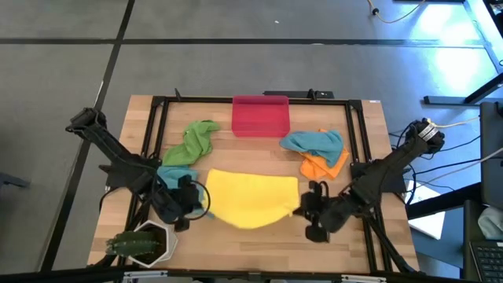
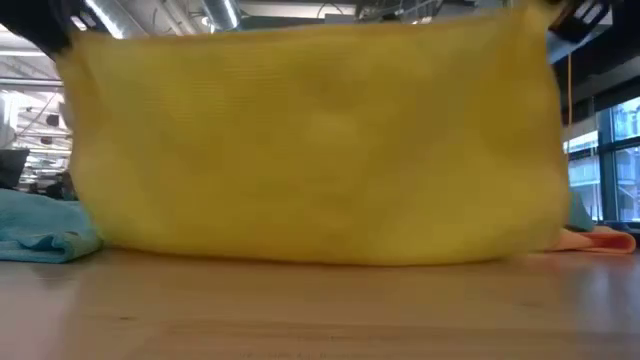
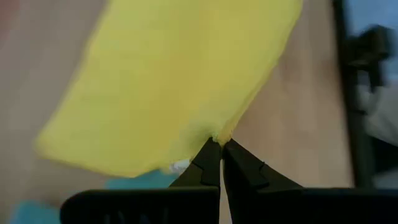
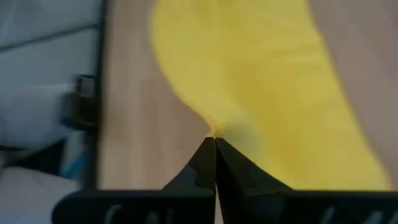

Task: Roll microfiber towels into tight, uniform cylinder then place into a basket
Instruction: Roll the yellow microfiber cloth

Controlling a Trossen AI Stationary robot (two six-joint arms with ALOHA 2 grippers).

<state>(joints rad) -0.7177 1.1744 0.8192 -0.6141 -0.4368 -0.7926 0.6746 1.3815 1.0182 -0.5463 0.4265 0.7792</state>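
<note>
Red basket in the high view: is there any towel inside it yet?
No, the red basket shows only its own red floor, and the yellow towel is outside it, held up above the table.

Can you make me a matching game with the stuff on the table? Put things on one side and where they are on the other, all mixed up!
Things:
1. yellow towel
2. green towel
3. orange towel
4. basket

Places:
A. at the middle of the table's far edge
B. partly under a blue towel, on the right
C. pinched at two corners by the left end effector and the right end effector
D. crumpled left of the basket

Pairs: 1-C, 2-D, 3-B, 4-A
</note>
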